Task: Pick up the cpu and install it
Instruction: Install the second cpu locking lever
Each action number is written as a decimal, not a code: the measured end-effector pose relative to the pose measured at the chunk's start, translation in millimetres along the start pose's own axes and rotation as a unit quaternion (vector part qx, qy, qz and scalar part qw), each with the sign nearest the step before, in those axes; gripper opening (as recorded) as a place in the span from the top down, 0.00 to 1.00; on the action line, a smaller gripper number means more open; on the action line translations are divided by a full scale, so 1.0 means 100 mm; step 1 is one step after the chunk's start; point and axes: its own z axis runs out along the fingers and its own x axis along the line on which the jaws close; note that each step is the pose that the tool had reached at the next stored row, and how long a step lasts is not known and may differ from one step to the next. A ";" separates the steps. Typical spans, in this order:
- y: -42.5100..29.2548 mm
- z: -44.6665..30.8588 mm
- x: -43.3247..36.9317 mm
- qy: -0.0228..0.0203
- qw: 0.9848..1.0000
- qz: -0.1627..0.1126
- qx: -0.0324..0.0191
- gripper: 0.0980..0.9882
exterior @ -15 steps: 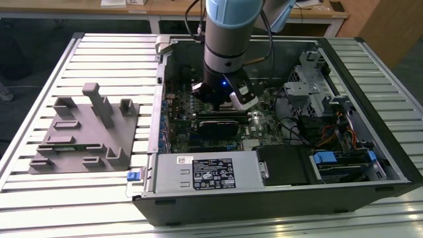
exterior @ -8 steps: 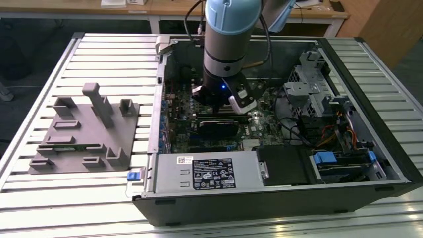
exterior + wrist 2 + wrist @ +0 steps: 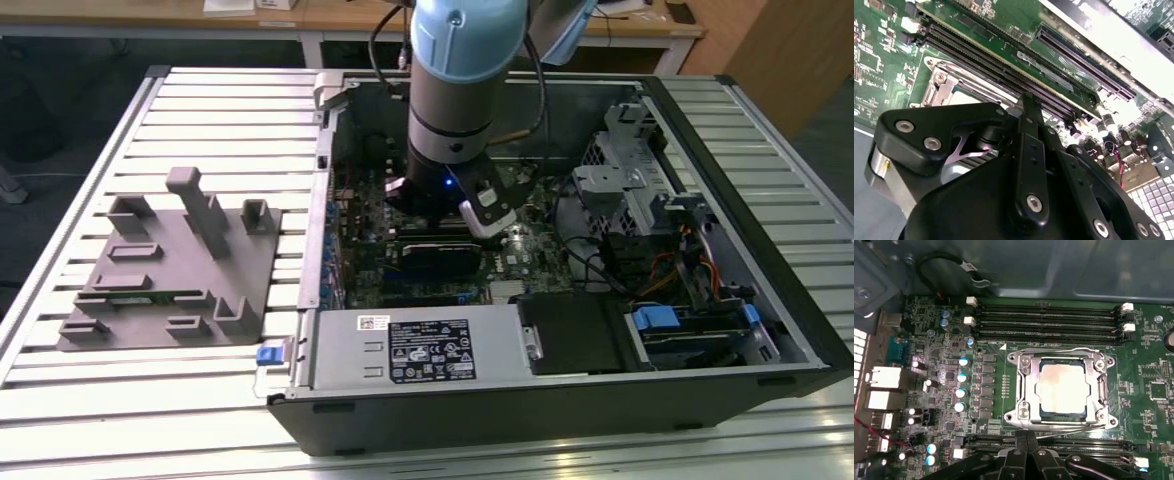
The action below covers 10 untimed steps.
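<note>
- Exterior view: looking down on a silver slatted aluminium table [image 3: 200, 100] carrying an open black desktop computer case [image 3: 747, 330], laid on its side in the centre and right of the frame.
- At the exterior view's left, well apart from the case: a grey moulded plastic fixture [image 3: 174, 270] with upright posts, holding no chip that can be made out.
- In the upper centre: a pale blue and silver robot arm [image 3: 461, 80], reaching straight down into the case, low over the green motherboard [image 3: 354, 250].
- Along the near edge of the case: a long grey metal box with a white label [image 3: 414, 345].
- First wrist view: looking straight onto the motherboard, with the cpu [image 3: 1061, 390], a small flat square chip with a silvery-white top, lying level inside the square socket frame with a metal rim [image 3: 1021, 390].
- Just beside the socket, over a row of dark memory slots [image 3: 1049, 320] on the near side: the black claw [image 3: 1026, 436], tips pressed together, pinching nothing, not touching the chip.
- Second wrist view: peering past the black claw body onto the same socket frame and a pale sliver of the chip's top.
- Judged progress: chip picked up, carried and seated, so nearly done. Cannot tell whether the thin wire lever is latched.
</note>
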 end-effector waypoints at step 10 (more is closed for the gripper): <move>-0.025 0.072 0.035 -0.001 1.000 0.000 -0.026 0.99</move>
